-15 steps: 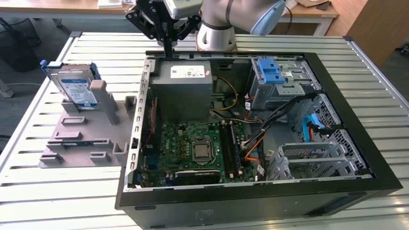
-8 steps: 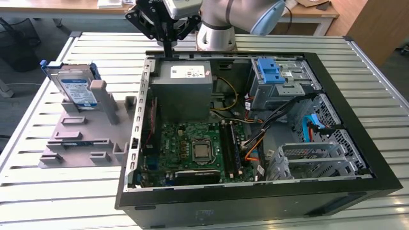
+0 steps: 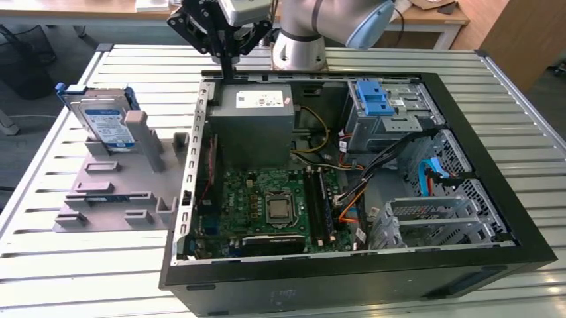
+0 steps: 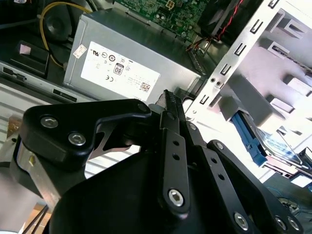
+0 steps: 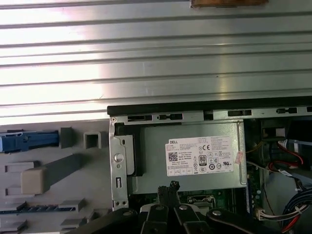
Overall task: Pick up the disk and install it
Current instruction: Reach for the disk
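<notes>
The gripper was seen above the far rim of the open computer case, close over the grey power supply box. Its black fingers were pressed together, and nothing was held between them. In both wrist views the closed tips were shown pointing toward that box, at and. The disk had not been picked up. It was found standing on edge in a grey fixture on the slatted metal table, outside the case on the exterior view's left and apart from the gripper. Its blue bracket was visible around the labelled metal body, and the disk was also caught in the second wrist view. Inside the case, a drive cage with a blue latch was seen on the exterior view's right of the power supply, and the motherboard lay below it.
</notes>
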Robot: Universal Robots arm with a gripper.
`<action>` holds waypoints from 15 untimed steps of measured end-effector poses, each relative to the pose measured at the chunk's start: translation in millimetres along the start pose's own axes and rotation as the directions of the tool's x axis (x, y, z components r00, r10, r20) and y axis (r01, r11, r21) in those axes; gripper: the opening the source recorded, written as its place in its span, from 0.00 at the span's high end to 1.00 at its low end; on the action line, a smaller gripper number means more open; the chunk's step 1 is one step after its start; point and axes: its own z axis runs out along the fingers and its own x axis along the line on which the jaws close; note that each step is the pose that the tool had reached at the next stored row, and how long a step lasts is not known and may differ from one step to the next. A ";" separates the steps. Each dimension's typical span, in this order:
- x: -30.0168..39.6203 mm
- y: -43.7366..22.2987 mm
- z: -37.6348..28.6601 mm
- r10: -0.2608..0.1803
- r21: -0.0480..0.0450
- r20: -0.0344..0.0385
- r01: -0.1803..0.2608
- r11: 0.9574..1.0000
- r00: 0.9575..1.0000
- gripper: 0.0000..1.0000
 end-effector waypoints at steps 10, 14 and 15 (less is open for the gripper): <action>14.6 1.4 -0.2 0.000 0.000 0.000 0.000 1.000 1.000 0.89; 20.7 2.2 -0.3 0.000 0.000 0.000 0.000 1.000 1.000 0.89; 22.2 2.4 -0.3 0.000 0.000 0.000 0.000 1.000 1.000 0.89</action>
